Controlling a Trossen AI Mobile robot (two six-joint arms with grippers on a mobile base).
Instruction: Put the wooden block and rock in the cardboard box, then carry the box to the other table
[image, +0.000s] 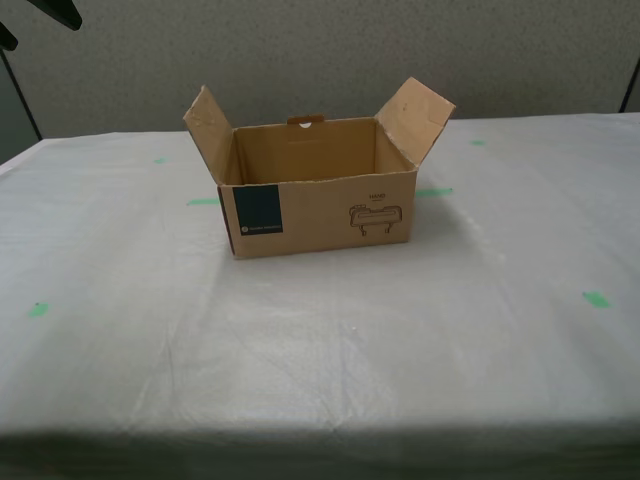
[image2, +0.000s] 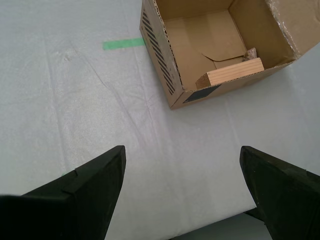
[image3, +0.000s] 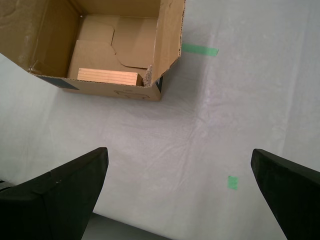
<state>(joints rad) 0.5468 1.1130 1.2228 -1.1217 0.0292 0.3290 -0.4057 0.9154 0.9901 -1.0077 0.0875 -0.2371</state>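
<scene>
Cloth-covered table (image: 330, 360), wrinkled white and marked with green tape (image: 596, 298), is seen bearing the cardboard box (image: 320, 215), flaps raised, near its middle. The box is judged to be set down on the other table, so the task appears close to done; only a clean withdrawal of the arms seems to be called for. Inside the box, the wooden block (image2: 235, 73) is shown lying against the front wall, with the rock (image2: 251, 53) wedged just beside it in a corner. My first gripper (image3: 182, 192) and my second gripper (image2: 182, 187) are held apart from the box, jaws spread wide and holding nothing. Nothing is seen standing between the grippers and the box.
</scene>
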